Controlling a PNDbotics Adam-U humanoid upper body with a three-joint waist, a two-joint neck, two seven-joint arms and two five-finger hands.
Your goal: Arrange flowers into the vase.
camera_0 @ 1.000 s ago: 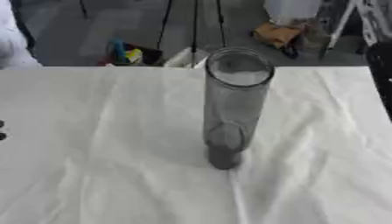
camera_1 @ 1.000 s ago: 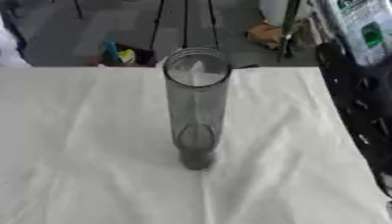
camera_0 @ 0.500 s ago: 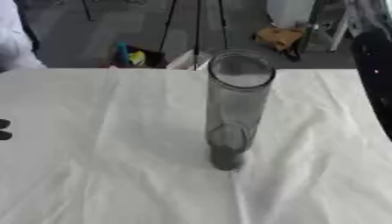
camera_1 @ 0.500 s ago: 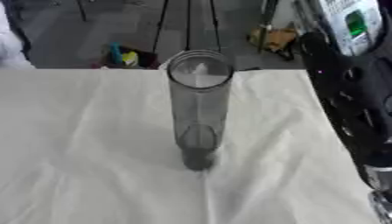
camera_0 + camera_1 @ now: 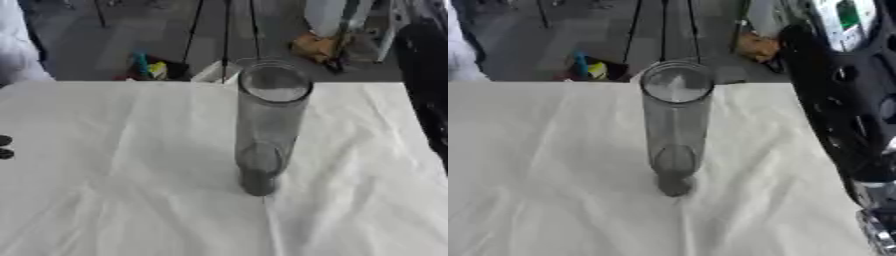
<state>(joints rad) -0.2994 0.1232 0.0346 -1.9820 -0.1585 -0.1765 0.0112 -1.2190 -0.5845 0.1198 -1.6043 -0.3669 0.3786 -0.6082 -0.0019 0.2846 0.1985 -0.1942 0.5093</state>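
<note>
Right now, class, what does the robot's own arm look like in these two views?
The right arm is a thick black limb with round holes in its casing, ending in a silver joint near the lower corner. A green and white marking shows near its top. At the left edge, only two small dark tips show.

Vase (image 5: 267, 125): upright near the middle of the bench (image 5: 114, 200), standing on the cloth (image 5: 105, 150) that covers it, nothing visible inside. Right arm (image 5: 842, 110): along the bench's right edge, running from the far upper corner down to the near right corner, beside the vase and apart from it; fingertips of the left robot hand (image 5: 4, 147) show at the bench's left edge, well apart from the vase. Behind the bench, on the floor: tripod legs (image 5: 223, 30) directly behind the vase, a small heap of objects (image 5: 149, 67) to their left, another object (image 5: 315, 47) to their right.
</note>
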